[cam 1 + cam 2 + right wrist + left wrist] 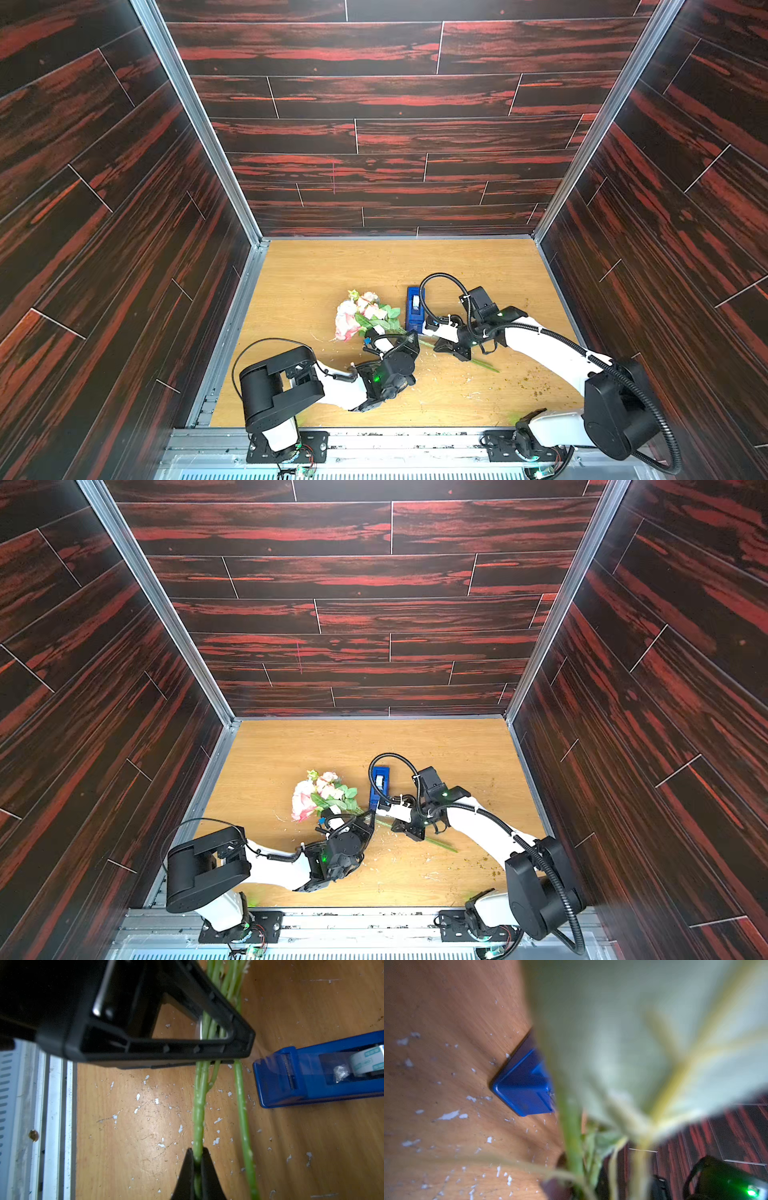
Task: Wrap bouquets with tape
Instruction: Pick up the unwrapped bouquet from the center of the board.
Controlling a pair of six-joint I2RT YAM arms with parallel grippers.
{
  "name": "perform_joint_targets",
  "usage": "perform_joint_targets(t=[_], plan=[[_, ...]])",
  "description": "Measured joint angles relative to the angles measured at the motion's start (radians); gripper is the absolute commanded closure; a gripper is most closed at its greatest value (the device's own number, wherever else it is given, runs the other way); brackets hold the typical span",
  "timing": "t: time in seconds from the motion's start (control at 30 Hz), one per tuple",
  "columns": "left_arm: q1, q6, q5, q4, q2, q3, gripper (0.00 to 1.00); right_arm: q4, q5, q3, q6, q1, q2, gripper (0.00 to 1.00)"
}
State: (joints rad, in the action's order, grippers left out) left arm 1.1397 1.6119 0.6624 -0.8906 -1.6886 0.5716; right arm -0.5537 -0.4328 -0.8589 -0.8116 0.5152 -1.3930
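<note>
**A:** What's the setting?

**B:** A booth walled in dark red wood-grain panels (374, 104). The floor of it is a pale oak tabletop (332, 270) speckled with white flecks (137, 1097). The left arm (282, 382) and right arm (552, 349) reach in from the near edge.

**A:** Where's the bouquet?

**B:** The bouquet (365, 316) is near the middle. Its pink and white blooms (353, 313) point far and left. Its thin green stems (198, 1118) trail near and right. I cannot tell whether it rests on the tabletop or hangs just above it.

**A:** And the tape?

**B:** The tape (365, 1061) sits in a blue dispenser (414, 309), just beside the leaves (382, 316) on the far side of the stems. The cutter (287, 1072) faces the arms.

**A:** What are the fingers doing?

**B:** The right fingers (198, 1157) are pinched tight on one stem, with the other stems running loose beside it. The left fingers (411, 337) stand around the stems just below the leaves. No view shows whether they have clamped.

**A:** Which step is this?

**B:** It looks like gathering the stems, and there is no tape on them. The next move probably calls for a firm left hold near the leaves. Then the right fingers could let go and fetch the tape end at the cutter, which is close by. The stems would need to stay bunched while that happens, or the wrap will catch only some of them.
</note>
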Motion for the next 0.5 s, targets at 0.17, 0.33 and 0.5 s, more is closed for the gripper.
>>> perform_joint_targets(t=[0.17,0.33,0.5], plan=[[-0.001,-0.008,-0.007,-0.001,0.000,0.000,0.99,-0.004,0.003,0.000,0.005,0.003,0.000,0.60],[-0.002,-0.011,-0.016,-0.004,0.000,-0.001,1.00,-0.063,0.003,-0.018,0.007,0.012,0.020,0.30],[-0.002,-0.036,-0.019,-0.001,0.002,-0.007,1.00,-0.155,-0.032,-0.110,0.011,0.012,0.093,0.23]])
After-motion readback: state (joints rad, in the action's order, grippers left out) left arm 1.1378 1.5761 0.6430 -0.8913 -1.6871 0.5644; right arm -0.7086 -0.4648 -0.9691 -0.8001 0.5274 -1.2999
